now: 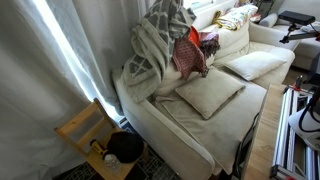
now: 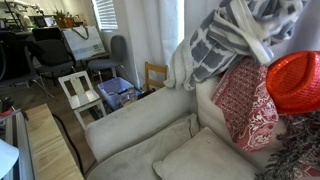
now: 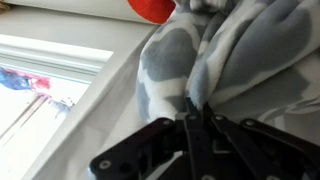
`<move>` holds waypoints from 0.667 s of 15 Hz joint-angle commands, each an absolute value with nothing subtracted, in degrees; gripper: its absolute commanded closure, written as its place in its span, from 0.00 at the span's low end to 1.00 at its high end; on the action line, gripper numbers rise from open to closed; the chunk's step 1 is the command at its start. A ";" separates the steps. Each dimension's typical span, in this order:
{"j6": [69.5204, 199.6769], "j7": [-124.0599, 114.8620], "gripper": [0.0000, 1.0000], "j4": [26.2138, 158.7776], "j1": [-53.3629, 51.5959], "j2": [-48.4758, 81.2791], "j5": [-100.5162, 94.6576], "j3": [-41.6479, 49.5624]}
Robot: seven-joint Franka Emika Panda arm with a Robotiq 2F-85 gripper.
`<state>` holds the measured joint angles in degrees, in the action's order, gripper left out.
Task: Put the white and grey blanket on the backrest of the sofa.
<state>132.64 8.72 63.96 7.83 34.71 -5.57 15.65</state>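
Currently: blanket bunched high at the sofa's backrest corner

Item 1, white and grey blanket [image 1: 158,45]. It is bunched in a tall heap at the end of the sofa [image 1: 180,130], at the corner where backrest meets armrest, just beside the curtain [image 1: 50,60]. In both exterior views its top rises above the backrest line and its lower folds drape down over the corner [image 2: 235,40]. In the wrist view it fills the upper right of the frame [image 3: 225,60] with grey blotches on white and soft folds.

Item 2, jaws. They show only in the wrist view, entering from the bottom edge. The dark fingers [image 3: 155,145] are drawn close together, tips meeting on a fold of the blanket, which appears pinched between them. In both exterior views they are out of the frame.

Item 3, red patterned cloth [image 2: 245,100]. It is draped over the backrest directly under the blanket, touching it.

Item 4, red-orange round object [image 2: 295,85]. It sits just beside the patterned cloth; I cannot tell what it is.

Item 5, cream cushions. One lies flat on the seat [image 1: 210,92], another lies further along [image 1: 255,65].

Item 6, wooden chair [image 1: 88,130]. It stands beside the armrest, with a dark round object [image 1: 125,147] on its seat.

Item 7, white chair [image 2: 80,92] and blue bin [image 2: 120,92]. Both are on the floor, well apart from the blanket.
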 commanded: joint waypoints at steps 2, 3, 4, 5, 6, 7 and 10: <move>131.91 8.08 0.98 58.20 11.25 39.06 -8.10 21.08; 130.99 7.17 0.98 57.06 13.87 39.87 -9.59 18.64; 131.24 7.43 0.98 56.36 14.89 41.20 -9.71 18.72; 131.38 7.07 0.98 55.44 15.81 42.55 -9.98 18.79; 132.17 6.56 0.98 54.51 16.81 44.16 -10.06 18.92; 132.71 5.53 0.98 53.10 17.72 46.00 -10.20 19.28; 135.51 2.59 0.93 48.73 20.62 51.87 -9.29 19.09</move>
<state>132.76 5.66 57.01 16.61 45.15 -7.54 18.97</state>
